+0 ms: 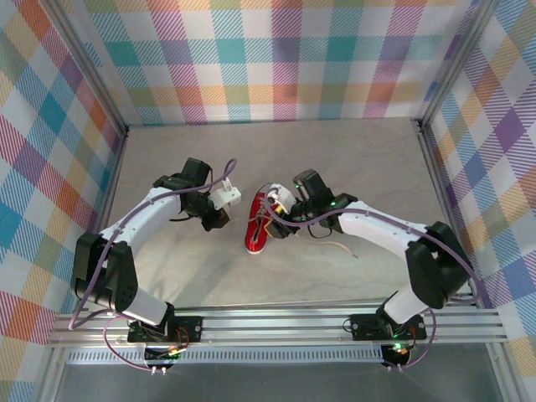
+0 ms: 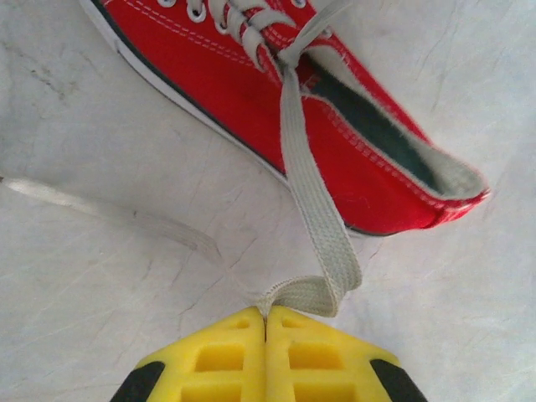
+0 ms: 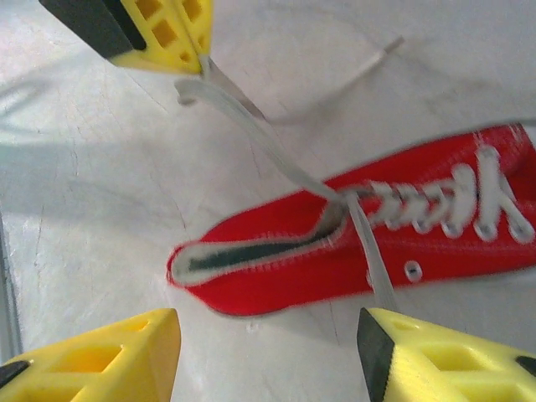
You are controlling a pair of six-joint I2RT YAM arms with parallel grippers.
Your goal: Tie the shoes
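Note:
A small red sneaker (image 1: pixel 258 228) with whitish-grey laces lies on its sole mid-table, between the two arms. My left gripper (image 2: pixel 268 314) is shut on one lace (image 2: pixel 310 197), which runs slack from the top eyelets to the yellow fingertips. That lace's tail (image 2: pixel 109 209) trails over the table. In the right wrist view the left gripper (image 3: pixel 201 63) shows at the top left with the lace in it. My right gripper (image 3: pixel 268 335) stands open just to the right of the shoe. The second lace (image 3: pixel 373 260) runs from the eyelets down past its right finger (image 3: pixel 419 352).
The table is pale marbled stone (image 1: pixel 335 159), walled by checked panels on three sides. A loose lace end (image 1: pixel 339 249) lies right of the shoe under the right arm. An aluminium rail (image 1: pixel 276 322) with the arm bases runs along the near edge.

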